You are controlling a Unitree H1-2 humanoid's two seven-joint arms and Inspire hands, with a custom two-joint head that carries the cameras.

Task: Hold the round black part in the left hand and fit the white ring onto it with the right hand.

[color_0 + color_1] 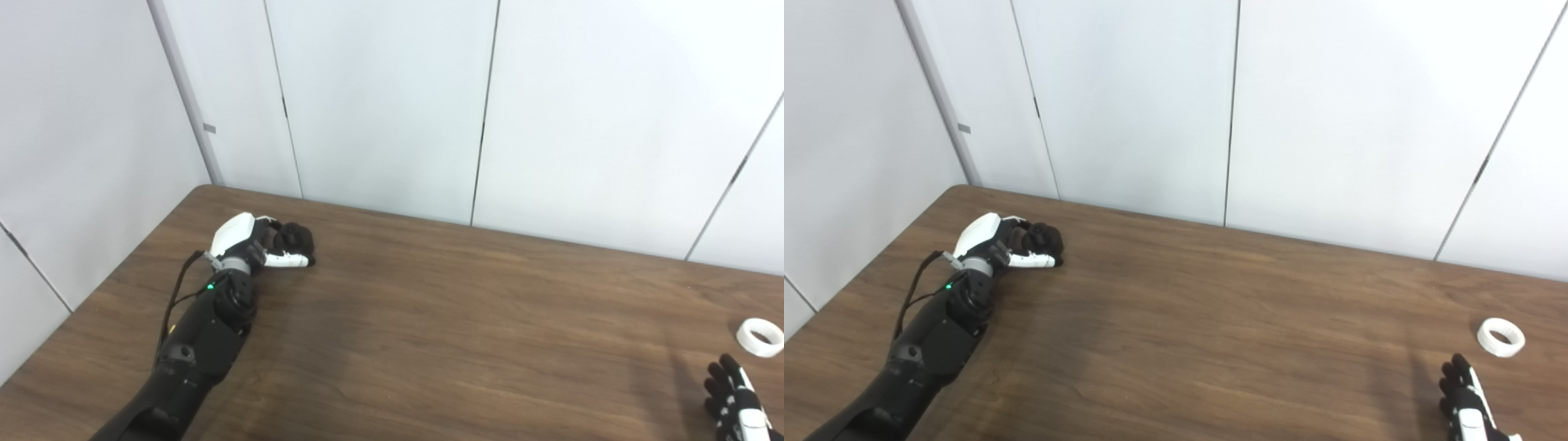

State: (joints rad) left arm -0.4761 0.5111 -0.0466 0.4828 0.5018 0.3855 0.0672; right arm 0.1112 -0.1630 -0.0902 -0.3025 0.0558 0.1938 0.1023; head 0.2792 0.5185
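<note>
My left hand rests on the far left of the brown table, its fingers and thumb curled around the round black part, which sits on the table top; the hand also shows in the right eye view. The white ring lies flat on the table at the far right. My right hand is low at the right edge of the picture, just short of the ring, fingers straight and apart, holding nothing. Its palm is cut off by the frame.
White wall panels stand right behind the table's far edge. A black cable runs along my left forearm. The table's left edge runs diagonally close beside the left arm.
</note>
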